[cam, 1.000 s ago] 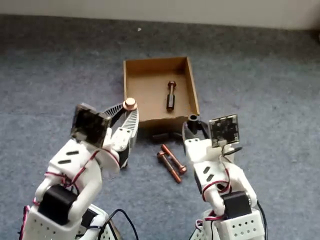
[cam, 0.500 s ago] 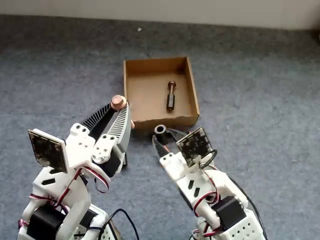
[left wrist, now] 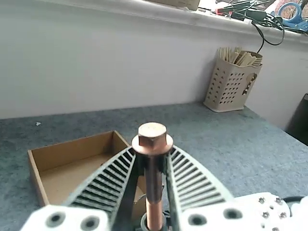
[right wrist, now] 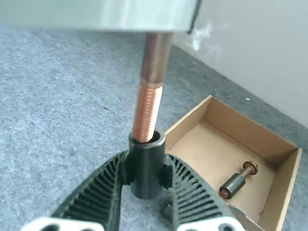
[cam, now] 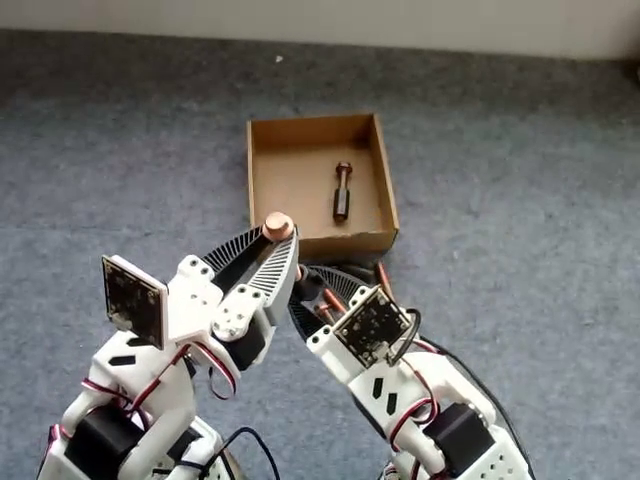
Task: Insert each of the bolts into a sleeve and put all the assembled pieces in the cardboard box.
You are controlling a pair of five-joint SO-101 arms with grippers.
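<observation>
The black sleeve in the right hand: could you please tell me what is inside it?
The threaded tip of the copper bolt sits in the open mouth of the sleeve. How far it reaches inside is hidden by the sleeve's wall.

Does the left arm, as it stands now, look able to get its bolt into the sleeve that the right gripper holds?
Probably yes. The left gripper holds the bolt upright with its threaded tip at the open mouth of the sleeve, in the right gripper, and nothing lies between them.
</observation>
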